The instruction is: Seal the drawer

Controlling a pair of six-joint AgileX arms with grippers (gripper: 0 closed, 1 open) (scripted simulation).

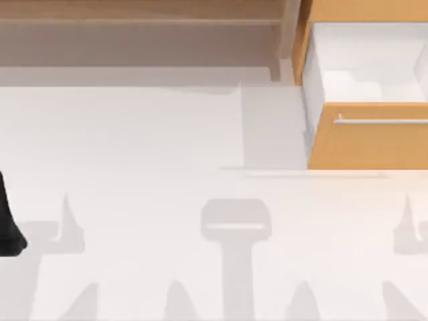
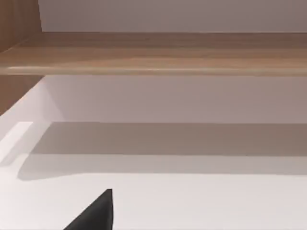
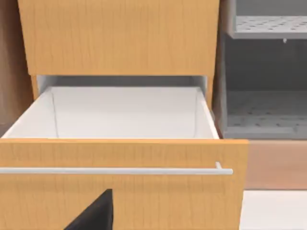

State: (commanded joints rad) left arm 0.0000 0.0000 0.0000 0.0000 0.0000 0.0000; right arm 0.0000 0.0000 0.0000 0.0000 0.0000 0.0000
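The drawer [image 1: 368, 144] stands pulled out at the table's back right. Its orange-tan front panel [image 3: 120, 196] carries a thin silver bar handle [image 3: 115, 170], and the white inside [image 3: 124, 112] holds nothing. In the top view the handle [image 1: 381, 121] runs along the panel's upper edge. My right gripper [image 3: 96, 215] shows as a dark tip low in the right wrist view, just in front of the panel and below the handle. My left arm [image 1: 7, 227] rests at the table's far left edge, and its gripper [image 2: 96, 215] hovers over bare white table.
A pale brown wooden shelf [image 1: 134, 13] spans the back left of the table, seen close in the left wrist view as a shelf board [image 2: 153, 52]. A grey perforated rack [image 3: 268, 110] stands beside the drawer cabinet [image 3: 120, 38]. The white tabletop [image 1: 167, 147] stretches across the front.
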